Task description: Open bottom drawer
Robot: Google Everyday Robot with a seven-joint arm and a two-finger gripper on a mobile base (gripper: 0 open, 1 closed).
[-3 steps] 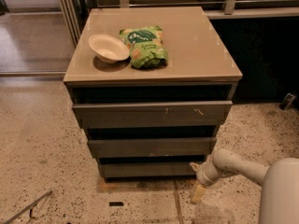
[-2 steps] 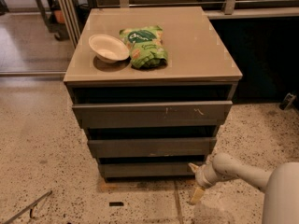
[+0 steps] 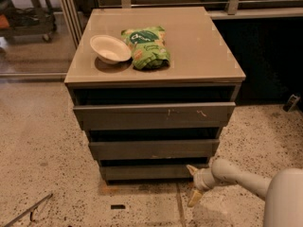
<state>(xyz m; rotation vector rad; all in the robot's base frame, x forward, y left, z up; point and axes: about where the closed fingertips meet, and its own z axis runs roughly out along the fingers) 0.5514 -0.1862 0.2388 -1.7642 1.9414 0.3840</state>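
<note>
The bottom drawer (image 3: 151, 172) is the lowest and slimmest of three grey-brown handleless fronts on a low cabinet, and it sits closed under the middle front (image 3: 154, 149). My gripper (image 3: 193, 184) is low near the floor, just off the right end of the bottom drawer. Its two pale fingers are spread apart and hold nothing. The upper finger (image 3: 191, 169) is close to the drawer's right corner and the lower one points at the floor. My white arm (image 3: 246, 179) comes in from the lower right.
The top front (image 3: 154, 115) bears white scratches. On the cabinet top (image 3: 199, 46) lie a white bowl (image 3: 110, 48) and a green bag (image 3: 146, 46). The floor is speckled terrazzo (image 3: 42, 150), with a thin rod (image 3: 26, 211) at lower left and a dark wall to the right.
My gripper has shifted slightly left, closer to the bottom drawer's right corner. All three drawers look unmoved.
</note>
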